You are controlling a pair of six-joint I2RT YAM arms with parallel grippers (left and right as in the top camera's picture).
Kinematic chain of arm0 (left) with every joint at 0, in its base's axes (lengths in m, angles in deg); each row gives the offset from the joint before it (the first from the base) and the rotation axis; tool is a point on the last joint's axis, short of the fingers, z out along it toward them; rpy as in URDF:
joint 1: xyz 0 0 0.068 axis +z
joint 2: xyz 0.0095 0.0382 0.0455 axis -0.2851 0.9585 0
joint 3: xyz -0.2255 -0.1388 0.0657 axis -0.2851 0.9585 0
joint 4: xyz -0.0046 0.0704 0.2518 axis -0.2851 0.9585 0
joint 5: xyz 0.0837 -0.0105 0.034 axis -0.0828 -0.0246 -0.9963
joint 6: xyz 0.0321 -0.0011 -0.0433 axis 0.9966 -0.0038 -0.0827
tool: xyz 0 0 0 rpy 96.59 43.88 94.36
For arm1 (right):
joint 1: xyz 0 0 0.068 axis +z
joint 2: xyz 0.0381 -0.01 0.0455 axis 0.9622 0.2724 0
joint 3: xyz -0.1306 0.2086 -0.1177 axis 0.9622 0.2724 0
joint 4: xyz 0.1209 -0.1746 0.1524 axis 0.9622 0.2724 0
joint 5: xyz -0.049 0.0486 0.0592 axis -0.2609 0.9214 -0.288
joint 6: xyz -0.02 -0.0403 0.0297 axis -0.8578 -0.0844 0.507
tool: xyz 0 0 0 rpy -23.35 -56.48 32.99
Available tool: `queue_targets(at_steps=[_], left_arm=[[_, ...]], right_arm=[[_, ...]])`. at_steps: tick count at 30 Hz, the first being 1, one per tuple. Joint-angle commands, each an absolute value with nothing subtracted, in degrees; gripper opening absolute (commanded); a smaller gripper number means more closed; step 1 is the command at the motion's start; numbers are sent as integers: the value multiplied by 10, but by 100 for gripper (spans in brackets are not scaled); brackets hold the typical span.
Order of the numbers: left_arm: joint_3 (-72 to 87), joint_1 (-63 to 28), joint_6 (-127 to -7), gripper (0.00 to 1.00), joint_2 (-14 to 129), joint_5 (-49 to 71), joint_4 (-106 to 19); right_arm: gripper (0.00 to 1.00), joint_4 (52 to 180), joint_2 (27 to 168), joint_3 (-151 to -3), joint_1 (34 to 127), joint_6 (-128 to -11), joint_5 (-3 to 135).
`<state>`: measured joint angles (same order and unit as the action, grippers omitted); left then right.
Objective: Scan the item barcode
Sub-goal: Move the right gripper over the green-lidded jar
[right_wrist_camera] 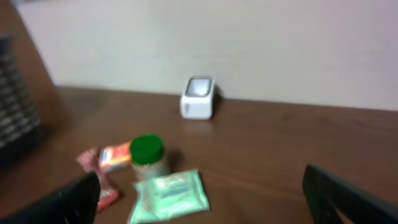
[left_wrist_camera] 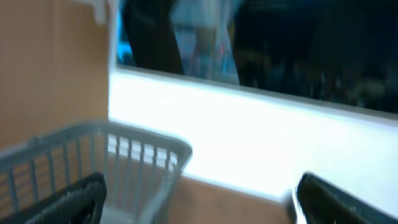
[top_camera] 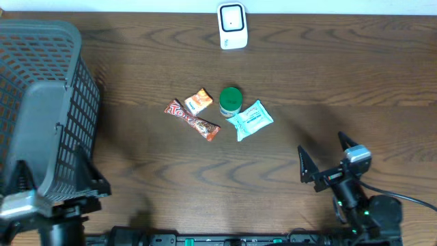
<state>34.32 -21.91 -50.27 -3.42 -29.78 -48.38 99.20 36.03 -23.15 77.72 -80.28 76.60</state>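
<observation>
While both arms are sitting at the near edge, scanner (top_camera: pixel 232 26): standing upright at twelve o'clock on the table (top_camera: pixel 328 75), white, its face turned toward the arms, well apart from everything else.
Items: four of them are lying bunched at the centre of the table, and neither arm is gripping any.
Candy bar (top_camera: pixel 192 119): lying flat in a red wrapper, running from ten o'clock to four o'clock, on the nine o'clock side of the bunch.
Orange packet (top_camera: pixel 199 101): sitting at the bar's twelve o'clock, touching it.
Green-lidded jar (top_camera: pixel 230 100): standing upright at the packet's three o'clock, just beside it.
Wipes pack (top_camera: pixel 250 119): lying flat at the jar's four o'clock, its corner right up by the jar; whether they are touching, I cannot tell.
Right gripper (top_camera: pixel 320 142): hovering at four o'clock of the bunch, fingers spread wide, gripping nothing, pointing toward the items and well apart from them.
Basket (top_camera: pixel 82 116): grey mesh, filling the nine o'clock side, well apart from the items.
Left gripper (left_wrist_camera: pixel 200 180): sitting at eight o'clock of the table by the basket, fingers spread wide, nothing between them; its camera is looking over the basket rim at a pale wall (left_wrist_camera: pixel 249 143).
Barcode: too small and blurred to be making out on any item.
</observation>
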Motion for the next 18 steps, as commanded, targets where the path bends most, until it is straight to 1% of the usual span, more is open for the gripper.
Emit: queue_targets(at_steps=[1, 6, 8, 9, 13, 15, 18], left_arm=[[343, -217, -493, 98, -37, -264, -450], [343, -217, -498, 98, -37, -263, -394], [344, -217, -501, 98, -37, -263, -374], [344, -217, -501, 98, -37, -263, -358], [344, -217, -501, 98, -37, -263, -319], [344, -217, -501, 98, -37, -263, -299], [344, -217, -502, 98, -37, -263, -278]], right_arm=[[99, 1034, 445, -320, 781, -815, 796], [99, 1182, 639, -499, 784, -814, 793], [99, 1236, 720, -582, 796, -810, 789], [99, 1275, 775, -646, 807, -800, 784], [99, 1386, 881, -792, 835, -796, 788], [99, 1421, 917, -835, 846, -775, 814], [99, 1441, 950, -851, 856, -771, 860]])
